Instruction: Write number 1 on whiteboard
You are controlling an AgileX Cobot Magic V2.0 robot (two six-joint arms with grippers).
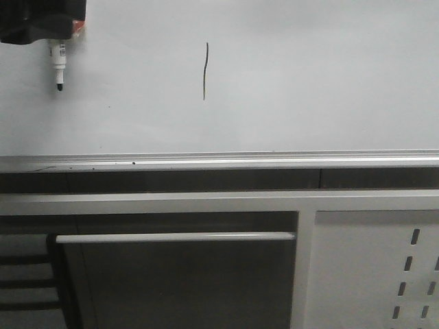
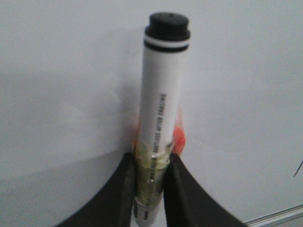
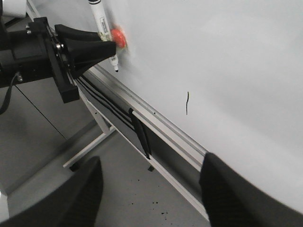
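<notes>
The whiteboard point(image 1: 309, 82) fills the upper front view. The number 1 point(image 1: 205, 70) is a thin, wavy black vertical stroke on it, also in the right wrist view point(image 3: 187, 103). My left gripper point(image 1: 60, 34) at the top left corner is shut on a white marker pen point(image 1: 58, 63), tip down, well left of the stroke. The left wrist view shows the pen point(image 2: 161, 94) clamped between the black fingers of that gripper point(image 2: 151, 189). I cannot tell whether the tip touches the board. My right gripper point(image 3: 151, 189) is open and empty, away from the board, looking at the left gripper point(image 3: 108, 46).
A silver rail point(image 1: 219, 162) runs along the board's bottom edge. Below it are a dark frame with a white bar point(image 1: 175, 237) and a white panel with slanted slots point(image 1: 384, 274). The right wrist view shows grey floor point(image 3: 142, 189) and a stand leg point(image 3: 90, 146).
</notes>
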